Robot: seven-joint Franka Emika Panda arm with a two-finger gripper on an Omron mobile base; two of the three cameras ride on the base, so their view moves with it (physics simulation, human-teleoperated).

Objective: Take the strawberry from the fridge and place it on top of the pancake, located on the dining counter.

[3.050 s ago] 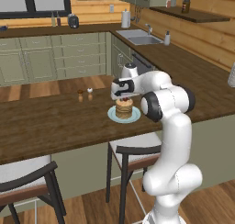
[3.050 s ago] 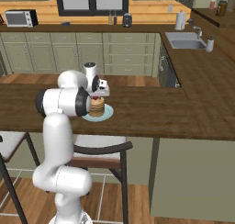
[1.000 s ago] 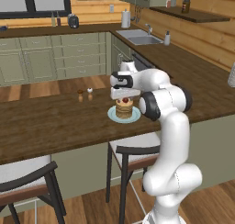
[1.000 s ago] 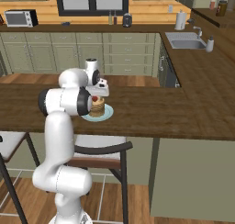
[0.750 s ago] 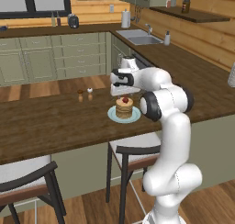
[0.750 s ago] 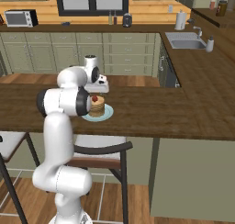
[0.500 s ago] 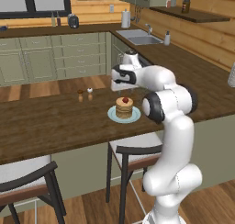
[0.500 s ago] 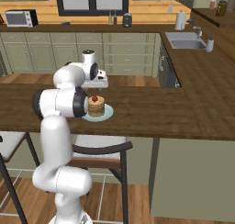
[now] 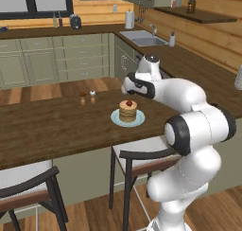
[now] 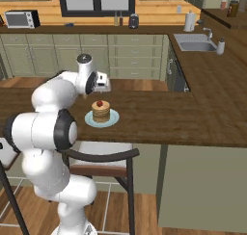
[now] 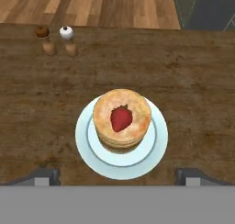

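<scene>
The gripper (image 11: 117, 177) hangs above the pancake (image 11: 122, 121), jaws spread wide and holding nothing; its two finger tips (image 11: 43, 176) show apart at either side of the plate (image 11: 153, 156) in the hand view. In the left base view the gripper (image 9: 128, 87) sits above and on the robot's side of the stack, clear of it, with no contact.

The strawberry (image 11: 120, 118) lies on top of the pancake, close to the middle of the top round, and looks settled rather than perched at the rim. The same red spot shows on the stack in the right base view (image 10: 99, 103). Judged from this, the task is as good as done: the fruit is out of the fridge and on the pancake, on the dining counter (image 9: 47, 126). What may be left is only to draw the arm clear.

Room for that is good. Straight up from the pancake nothing stands in the way. Beyond the pancake, well apart from it toward the far edge of the counter, stand two small shakers (image 11: 56, 39); a retreat that drifts that way low could clip them. The near edge of the counter lies just on the robot's side of the pancake, with a stool (image 9: 137, 154) below it, so a low pull back risks nudging the plate toward that edge.
</scene>
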